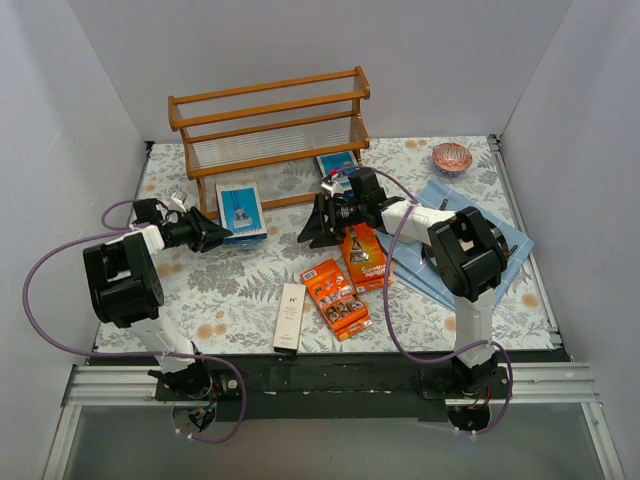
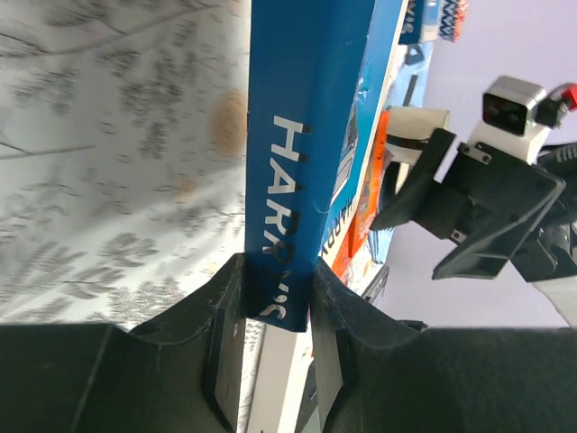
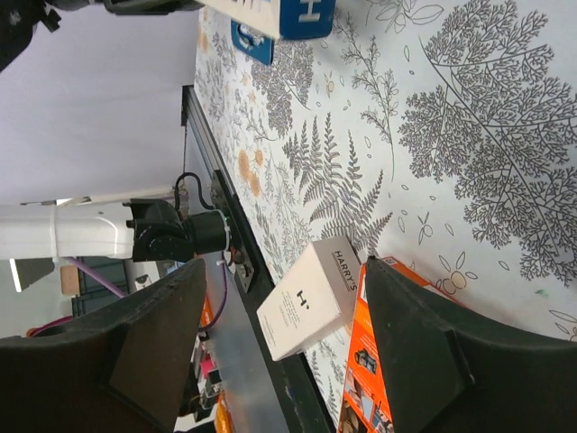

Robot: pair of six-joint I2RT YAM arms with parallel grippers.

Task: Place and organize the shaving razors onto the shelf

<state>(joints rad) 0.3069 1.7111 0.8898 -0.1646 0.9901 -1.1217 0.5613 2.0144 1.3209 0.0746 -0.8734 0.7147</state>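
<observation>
Razor pack, a blue card point(image 2: 306, 135) with HARRY'S lettered in white down its edge, sits clamped in the left jaws at centre-left of the top view, just before the shelf point(image 1: 270, 125). The right jaws gape wide and empty (mid-frame) over the floral worktop point(image 3: 451, 135). Lower down lie a slim white box point(image 3: 311, 302) printed HARRY'S and an orange pack point(image 3: 361, 370) beside it.

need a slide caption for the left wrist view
Left gripper clamps the edge of a blue Harry's razor card, floral table cover behind it and the right gripper beyond.
</observation>
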